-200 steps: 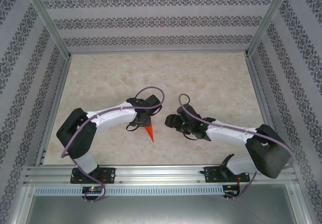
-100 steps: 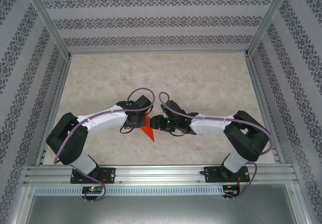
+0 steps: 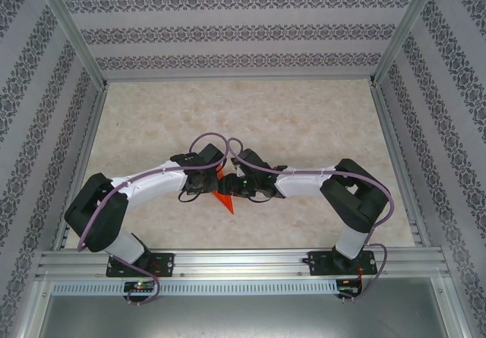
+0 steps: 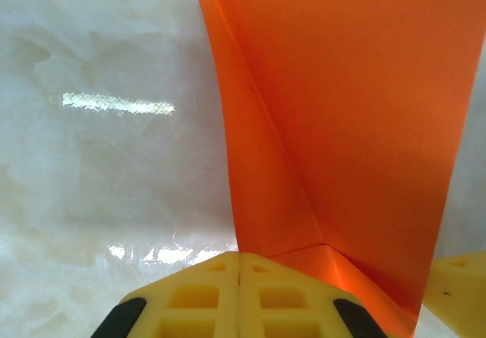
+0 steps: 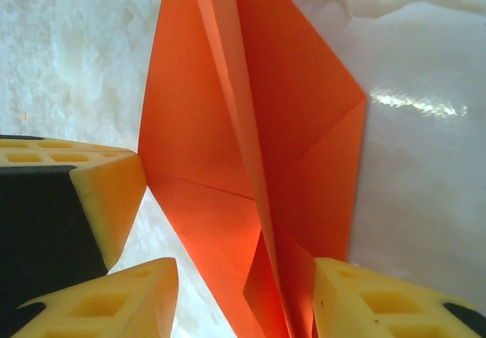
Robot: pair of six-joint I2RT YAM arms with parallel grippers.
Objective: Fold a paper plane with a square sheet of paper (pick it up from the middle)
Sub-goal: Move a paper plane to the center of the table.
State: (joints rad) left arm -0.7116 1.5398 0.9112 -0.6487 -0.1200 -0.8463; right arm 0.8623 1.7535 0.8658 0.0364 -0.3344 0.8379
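**A:** What encloses what here?

**B:** Patterned wall panels [image 3: 243, 30] stand on three sides of a marbled table [image 3: 304, 118]. Inside, near the front middle, sits the orange paper plane [image 3: 225, 200], its sharp tip towards the near rail [image 3: 243, 260].

**A:** And the pincers?

**B:** From above, the left gripper [image 3: 216, 180] and the right gripper [image 3: 234, 185] meet nose to nose over the plane's wide end. Their dark bodies hide the jaws there, so the overhead view cannot tell me open or closed.

**A:** Do the wrist cameras help?

**B:** Yes. On the left wrist, the left gripper's yellow fingers [image 4: 197, 296] are pressed flat together. The paper [image 4: 349, 125] rises upright from the seam between them. They are clamped on its lower edge as far as I can tell, since the pinch line itself is hidden. A diagonal crease runs up the sheet to a small peak at the top. The yellow corner at lower right is probably one of the other gripper's fingers.

**A:** And the right wrist?

**B:** The right gripper's [image 5: 239, 277] fingers stand apart. The plane's folded layers [image 5: 228, 125] run down between them and touch the right-hand finger [image 5: 387, 304], with a gap beside the left-hand one. A black-and-yellow finger of the left gripper sits just against the paper's left edge. The layered centre fold is plain here, whereas the overhead view gives the plane's pointed outline.
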